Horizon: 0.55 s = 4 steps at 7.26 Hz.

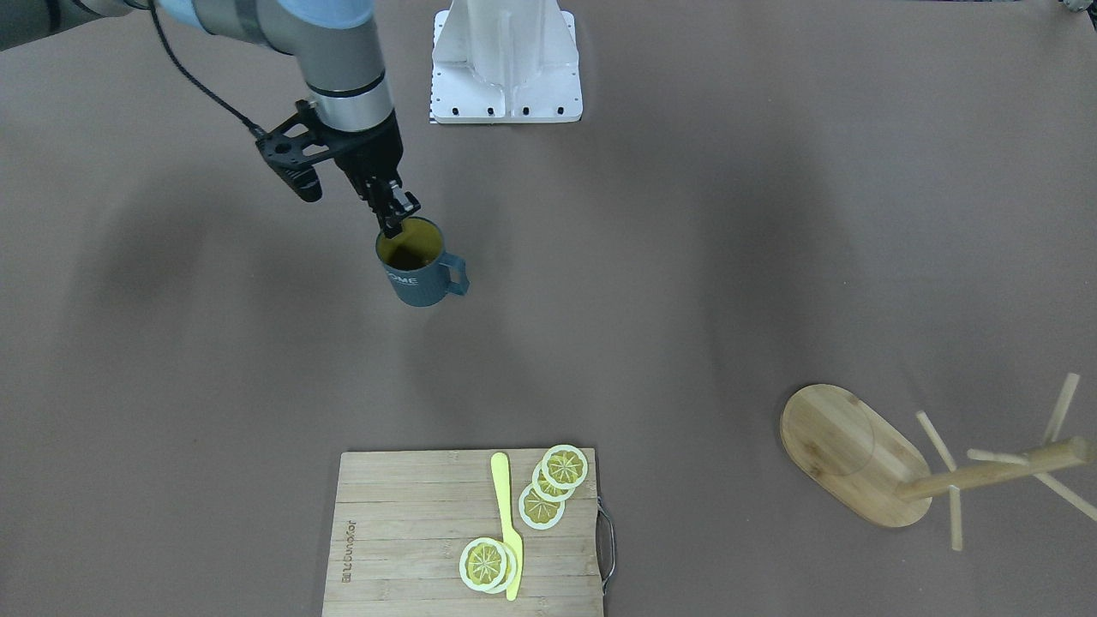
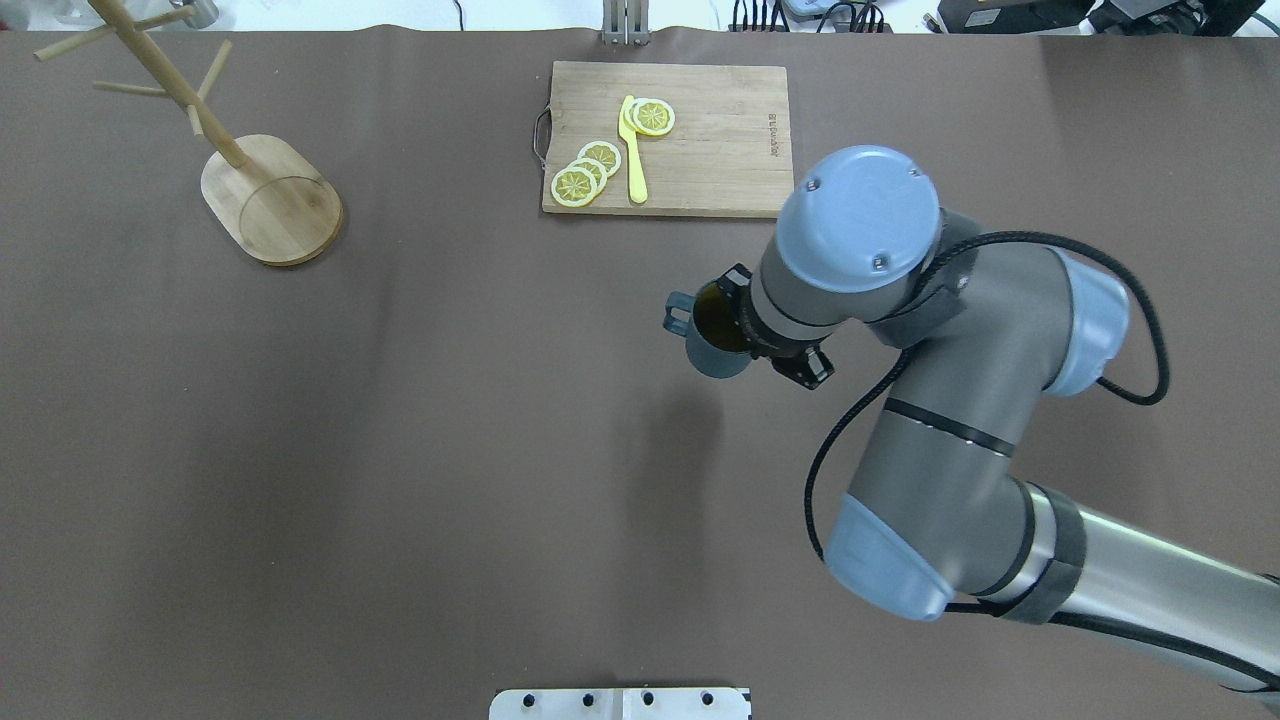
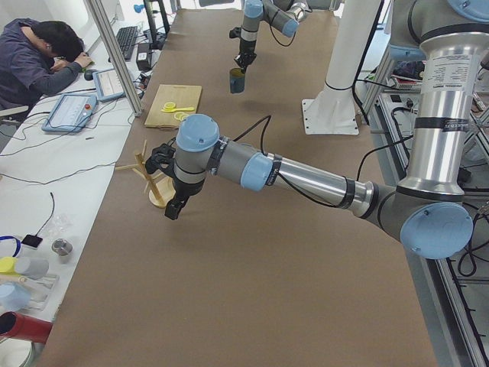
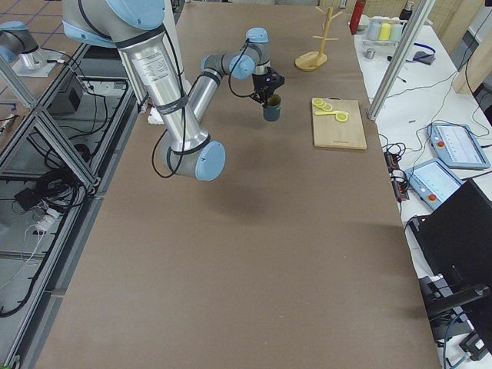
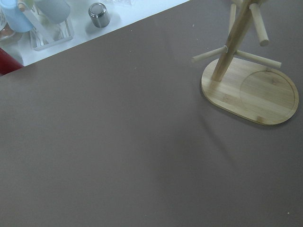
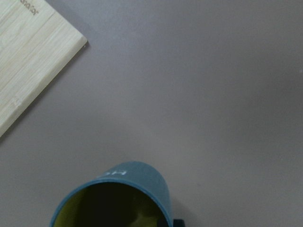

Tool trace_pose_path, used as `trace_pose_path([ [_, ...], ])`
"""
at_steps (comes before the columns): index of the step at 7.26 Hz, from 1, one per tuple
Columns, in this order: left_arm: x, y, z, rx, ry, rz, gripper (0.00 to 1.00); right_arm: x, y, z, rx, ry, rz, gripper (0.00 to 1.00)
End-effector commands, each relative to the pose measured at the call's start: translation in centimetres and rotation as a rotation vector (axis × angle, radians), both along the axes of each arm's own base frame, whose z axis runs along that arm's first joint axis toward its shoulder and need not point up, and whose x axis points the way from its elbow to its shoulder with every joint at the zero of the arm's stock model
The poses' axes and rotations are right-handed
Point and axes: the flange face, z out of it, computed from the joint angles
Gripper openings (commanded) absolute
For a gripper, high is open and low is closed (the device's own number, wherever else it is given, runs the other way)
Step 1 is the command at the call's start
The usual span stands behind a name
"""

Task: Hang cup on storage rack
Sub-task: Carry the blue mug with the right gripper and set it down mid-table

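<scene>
The round blue cup (image 1: 422,276), yellow inside, is near the middle of the smooth brown table (image 1: 686,300). The right gripper (image 1: 392,214) pinches its rim. The wooden rack (image 1: 844,450) with thin pegs stands well apart, and its top is cut off. I cannot tell if the left gripper (image 3: 173,210) has its jaws open or closed.

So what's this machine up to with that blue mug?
The robot's right gripper is pinching the rim of the cup, a teal mug, near the middle of the table. The storage rack it is meant to hang on stands upright far off to the robot's left, with its pegs bare. The left gripper hangs near that rack, not touching it. A cutting board with lemon slices lies untouched.
</scene>
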Motion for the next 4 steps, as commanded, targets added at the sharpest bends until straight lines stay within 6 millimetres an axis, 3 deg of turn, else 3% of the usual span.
trace_pose_path([
  [1,0.0,0.0,0.1,-0.001,-0.001,-0.001,0.99,-6.3,-0.1,-3.4,-0.117,-0.009,0.095,0.0],
  [3,0.0,0.0,0.0,-0.002,0.001,-0.003,0.99,-12.5,-3.2,-6.5,-0.24,0.032,0.225,0.0],
  [4,0.0,0.0,0.1,-0.005,0.002,-0.003,0.99,-13.1,-3.0,-6.2,-0.253,0.041,0.23,0.0],
])
